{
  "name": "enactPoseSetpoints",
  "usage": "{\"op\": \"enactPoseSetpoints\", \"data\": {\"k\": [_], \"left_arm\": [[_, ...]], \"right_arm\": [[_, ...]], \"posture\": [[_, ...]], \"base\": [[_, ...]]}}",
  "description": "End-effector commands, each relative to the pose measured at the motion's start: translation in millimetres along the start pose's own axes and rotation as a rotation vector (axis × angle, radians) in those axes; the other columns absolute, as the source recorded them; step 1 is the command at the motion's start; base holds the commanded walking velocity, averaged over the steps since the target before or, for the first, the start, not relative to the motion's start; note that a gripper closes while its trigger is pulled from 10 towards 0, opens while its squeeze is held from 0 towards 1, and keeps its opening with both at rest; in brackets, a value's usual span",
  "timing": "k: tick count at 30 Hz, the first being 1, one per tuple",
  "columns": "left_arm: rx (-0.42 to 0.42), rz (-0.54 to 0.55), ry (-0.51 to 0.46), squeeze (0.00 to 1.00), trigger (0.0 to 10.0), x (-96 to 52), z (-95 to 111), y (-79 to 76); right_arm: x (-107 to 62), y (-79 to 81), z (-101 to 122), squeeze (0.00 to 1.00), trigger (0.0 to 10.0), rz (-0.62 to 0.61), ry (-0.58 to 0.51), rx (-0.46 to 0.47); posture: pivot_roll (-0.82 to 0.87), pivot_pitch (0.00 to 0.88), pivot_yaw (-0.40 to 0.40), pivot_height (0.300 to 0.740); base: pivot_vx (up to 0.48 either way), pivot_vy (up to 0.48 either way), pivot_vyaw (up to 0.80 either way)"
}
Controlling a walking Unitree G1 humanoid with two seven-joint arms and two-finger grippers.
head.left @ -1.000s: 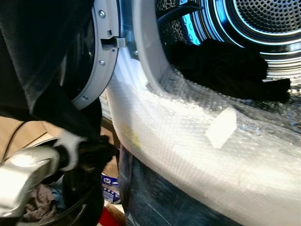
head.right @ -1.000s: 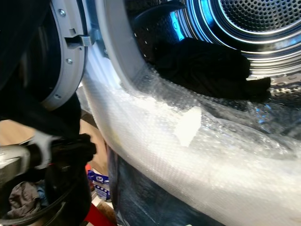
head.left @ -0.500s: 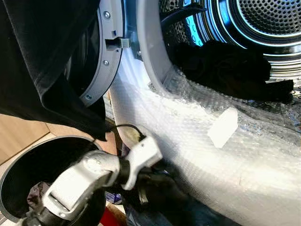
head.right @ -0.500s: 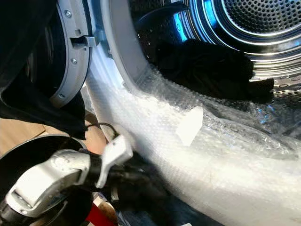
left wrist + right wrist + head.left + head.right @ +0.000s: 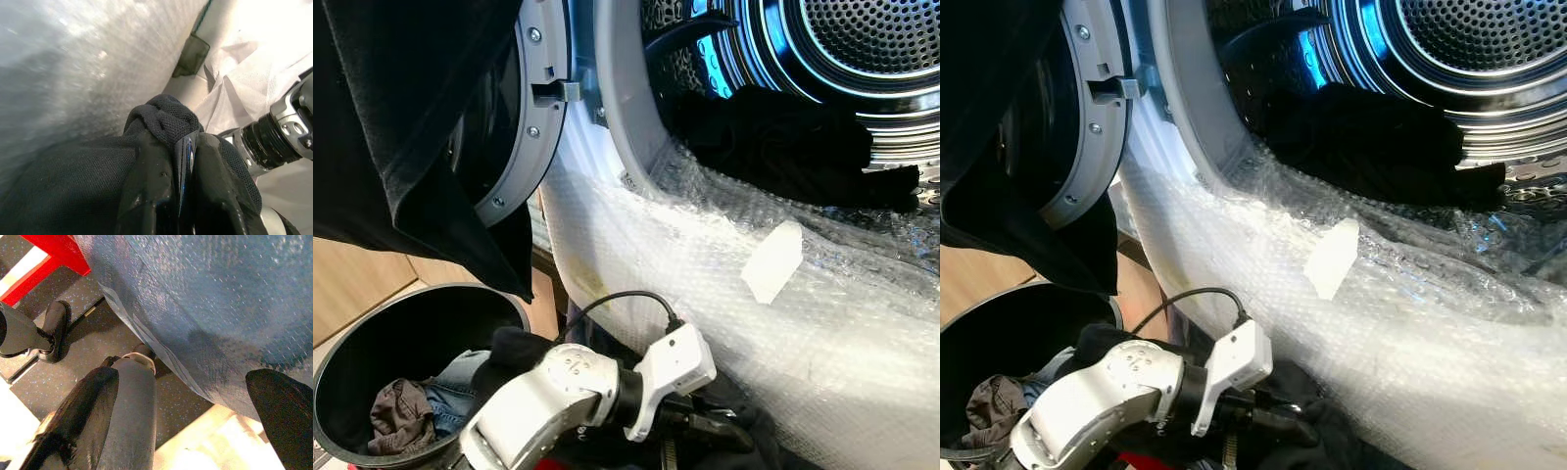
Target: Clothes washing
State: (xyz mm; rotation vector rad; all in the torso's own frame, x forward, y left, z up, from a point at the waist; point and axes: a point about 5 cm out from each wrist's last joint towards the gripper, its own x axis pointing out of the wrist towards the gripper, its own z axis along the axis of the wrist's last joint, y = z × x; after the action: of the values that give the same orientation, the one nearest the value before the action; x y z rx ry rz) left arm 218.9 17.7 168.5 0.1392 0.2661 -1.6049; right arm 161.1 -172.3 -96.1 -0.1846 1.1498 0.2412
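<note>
We are gripping a dark garment (image 5: 161,117) with our left gripper (image 5: 178,166), fingers pinched tight on the cloth, low beside the bubble wrap (image 5: 705,264) covering the washer front. More dark clothes (image 5: 773,137) are lying in the drum (image 5: 862,49). Our right gripper (image 5: 181,416) is hanging idle, fingers spread wide. The bin (image 5: 372,333) is holding clothes.

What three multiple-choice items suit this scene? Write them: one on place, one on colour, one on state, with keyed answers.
1. The bundled black garment lies: A in the perforated steel drum; B on a chair; C on the floor.
2. The round plastic basket is: A red; B black; C white.
3. The left gripper is: A open; B shut on dark mesh cloth; C shut on a bottle.
A, it rests inside the drum; B, its rim is black; B, the fingers pinch the mesh.
</note>
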Motion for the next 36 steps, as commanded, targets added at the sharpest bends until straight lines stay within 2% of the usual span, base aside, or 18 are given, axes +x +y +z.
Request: {"op": "enactPoseSetpoints", "data": {"k": [1, 6, 12, 15, 20, 22, 23, 26, 31, 36], "left_arm": [[0.014, 0.017, -0.007, 0.00, 0.0, 0.8, 0, 1.6], [0.015, 0.022, -0.009, 0.00, 0.0, 3.1, -2, 3.8], [0.018, -0.002, 0.025, 0.00, 0.0, 13.3, -8, 4.0], [0.016, -0.020, 0.078, 0.00, 0.0, 12.4, -19, 1.6], [-0.044, 0.023, 0.237, 0.00, 0.0, -16.1, -56, 0.6], [-0.096, 0.013, 0.291, 0.00, 0.0, -33.4, -71, -8.5], [-0.123, 0.017, 0.338, 0.00, 0.0, -46.4, -81, -15.6], [-0.152, 0.070, 0.376, 0.00, 0.0, -61.0, -94, -19.8], [-0.168, 0.145, 0.410, 0.00, 0.0, -72.7, -106, -22.5], [-0.168, 0.176, 0.402, 0.00, 0.0, -72.5, -106, -20.5]], "right_arm": [[-0.4, -1.5, -4, 0.00, 10.0, -0.004, 0.011, 0.004], [-0.9, -3.3, -5, 0.00, 10.0, -0.006, 0.019, -0.009], [-0.7, -3.1, -5, 0.00, 10.0, -0.009, 0.014, -0.004], [-0.6, -2.3, -4, 0.00, 10.0, -0.006, 0.009, -0.003], [-1.4, -2.4, -8, 0.00, 10.0, 0.031, 0.011, -0.035], [-2.2, -3.2, -12, 0.00, 10.0, 0.052, 0.022, -0.048], [-2.8, -4.4, -13, 0.00, 10.0, 0.065, 0.026, -0.063], [-3.5, -4.8, -13, 0.00, 10.0, 0.101, 0.020, -0.087], [-5.9, -10.1, 2, 0.00, 10.0, 0.180, -0.054, -0.154], [-11.8, -23.8, 19, 0.00, 10.0, 0.238, -0.130, -0.220]], "posture": [[0.05, 0.049, -0.042, 0.740], [0.07, 0.049, -0.047, 0.740], [0.06, 0.050, -0.043, 0.740], [0.05, 0.050, -0.038, 0.740], [0.05, 0.054, -0.036, 0.740], [0.05, 0.057, -0.036, 0.740], [0.06, 0.060, -0.036, 0.740], [0.07, 0.063, -0.037, 0.740], [0.07, 0.063, -0.039, 0.740], [0.06, 0.065, -0.044, 0.740]], "base": [[0.000, 0.000, 0.00], [0.000, 0.000, 0.00], [0.000, 0.000, 0.00], [0.000, 0.000, 0.00], [0.000, 0.000, 0.00], [0.000, 0.000, 0.00], [0.000, 0.000, 0.00], [0.000, 0.000, 0.00], [0.000, 0.000, 0.00], [0.000, 0.000, 0.00]]}}
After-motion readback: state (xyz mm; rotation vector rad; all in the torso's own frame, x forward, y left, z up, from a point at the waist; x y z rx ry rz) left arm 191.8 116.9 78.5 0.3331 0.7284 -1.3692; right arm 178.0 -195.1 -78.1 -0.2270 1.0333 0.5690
